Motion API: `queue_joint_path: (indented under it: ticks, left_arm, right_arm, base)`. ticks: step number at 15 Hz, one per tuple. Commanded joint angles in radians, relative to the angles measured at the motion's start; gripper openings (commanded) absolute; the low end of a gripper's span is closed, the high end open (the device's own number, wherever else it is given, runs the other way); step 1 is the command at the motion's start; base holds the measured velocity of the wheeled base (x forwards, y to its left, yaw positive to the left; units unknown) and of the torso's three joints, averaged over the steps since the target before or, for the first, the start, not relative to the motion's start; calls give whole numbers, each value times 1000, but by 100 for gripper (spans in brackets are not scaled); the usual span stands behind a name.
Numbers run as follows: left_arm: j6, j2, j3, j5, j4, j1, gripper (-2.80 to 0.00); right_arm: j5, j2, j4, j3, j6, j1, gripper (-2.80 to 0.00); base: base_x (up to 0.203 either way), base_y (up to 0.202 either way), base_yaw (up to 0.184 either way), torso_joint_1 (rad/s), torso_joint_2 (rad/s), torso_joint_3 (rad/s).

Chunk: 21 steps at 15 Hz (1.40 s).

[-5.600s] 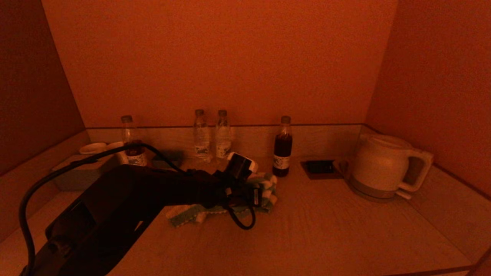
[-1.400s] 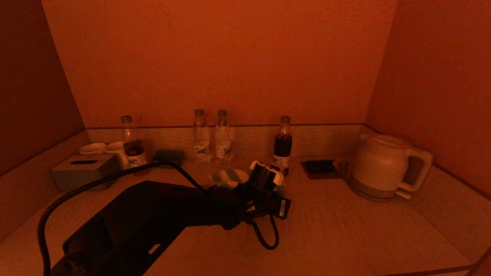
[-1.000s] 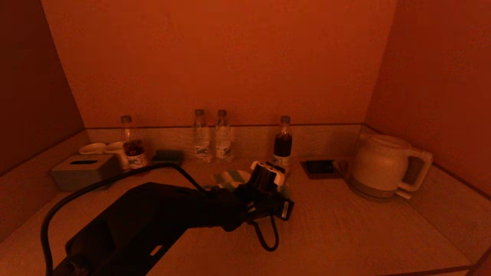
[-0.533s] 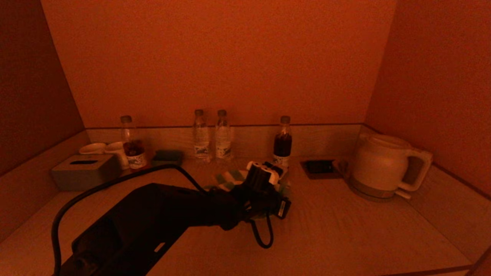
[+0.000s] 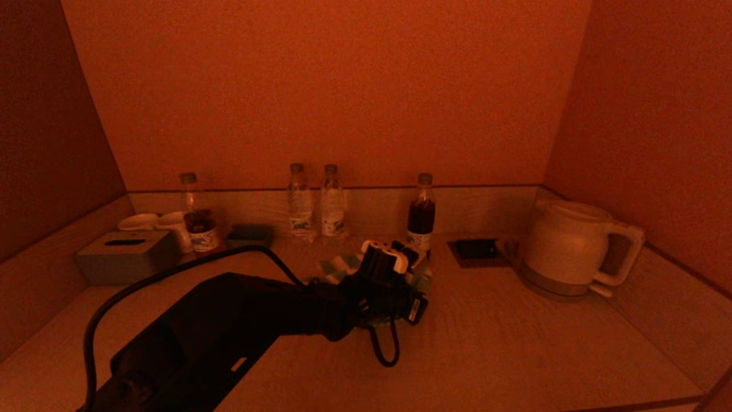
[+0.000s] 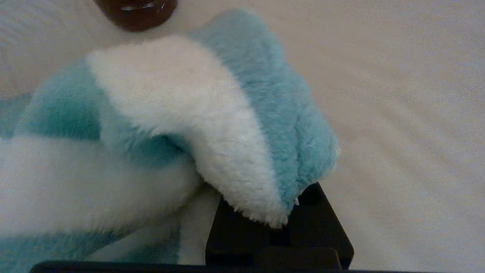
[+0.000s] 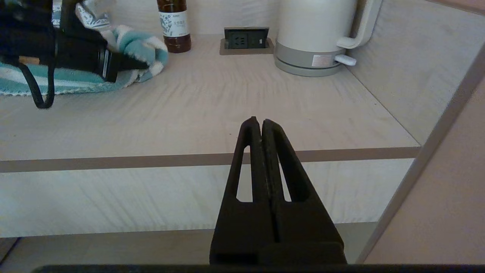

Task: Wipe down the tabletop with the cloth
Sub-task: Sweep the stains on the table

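A fluffy teal-and-white striped cloth (image 5: pixel 338 266) lies bunched on the light wooden tabletop (image 5: pixel 514 343), in front of the dark bottle. My left gripper (image 5: pixel 422 281) is shut on the cloth's right end, low on the table. In the left wrist view the cloth (image 6: pixel 170 113) drapes over the gripper (image 6: pixel 280 216) and hides the fingertips. The right wrist view shows the cloth (image 7: pixel 140 43) in the left gripper (image 7: pixel 146 65). My right gripper (image 7: pixel 257 120) is shut and empty, parked before the table's front edge, out of the head view.
A white kettle (image 5: pixel 572 249) stands at the right with a socket plate (image 5: pixel 474 249) beside it. A dark bottle (image 5: pixel 421 217), two water bottles (image 5: pixel 300 203), another bottle (image 5: pixel 194 214), cups (image 5: pixel 140 221) and a tissue box (image 5: pixel 123 254) line the back and left.
Over several seconds my left gripper dragged the cloth right and toward the table's front edge. In the last second it shifted slightly left and back. The right arm stayed still.
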Motion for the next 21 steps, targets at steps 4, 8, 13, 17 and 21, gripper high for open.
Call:
queue_joint_path:
  ticks: [4,8,13,17,21]
  left_arm:
    - [52,46,2,15,-4,16,-280]
    - [71,46,2,41,-2,32,-280]
    - [75,34,2,122,-4,149,-280]
    - [75,4,2,127,-5,203,-280]
    - [69,-3,2,123,-5,206,-280]
  right_arm:
    - [-1,0,0,0,0,0,-280]
    - [0,0,0,0,0,0,-280]
    - [-1,0,0,0,0,0,-280]
    - [0,0,0,0,0,0,-280]
    - [0,0,0,0,0,0,-280]
  base:
    - [0,0,0,0,0,0]
    - [0,0,0,0,0,0]
    - [0,0,0,0,0,0]
    - [0,0,0,0,0,0]
    - [0,0,0,0,0,0]
